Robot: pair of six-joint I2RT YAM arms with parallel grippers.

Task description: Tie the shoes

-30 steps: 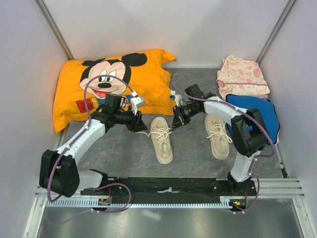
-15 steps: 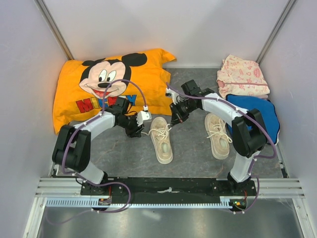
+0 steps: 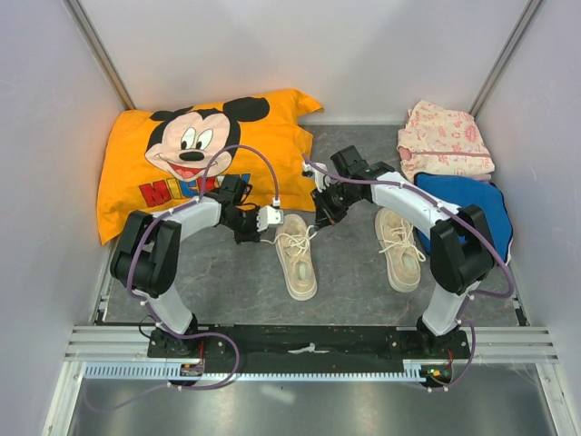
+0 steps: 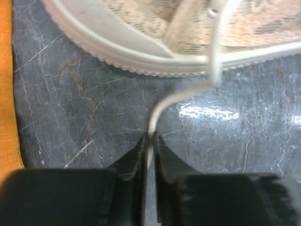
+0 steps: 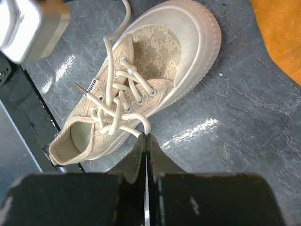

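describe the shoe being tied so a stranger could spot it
Start at the orange Mickey pillow. Just off its near right corner lies a cream shoe. Unlike its twin by the blue cloth, its lace is pinched by the left gripper.

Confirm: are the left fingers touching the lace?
Touching. The left wrist view shows the lace pinched between the left fingers, running up to the shoe.

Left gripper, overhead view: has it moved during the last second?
Yes. The left gripper has come down beside the middle shoe, which lies unmoved, and pinches its lace.
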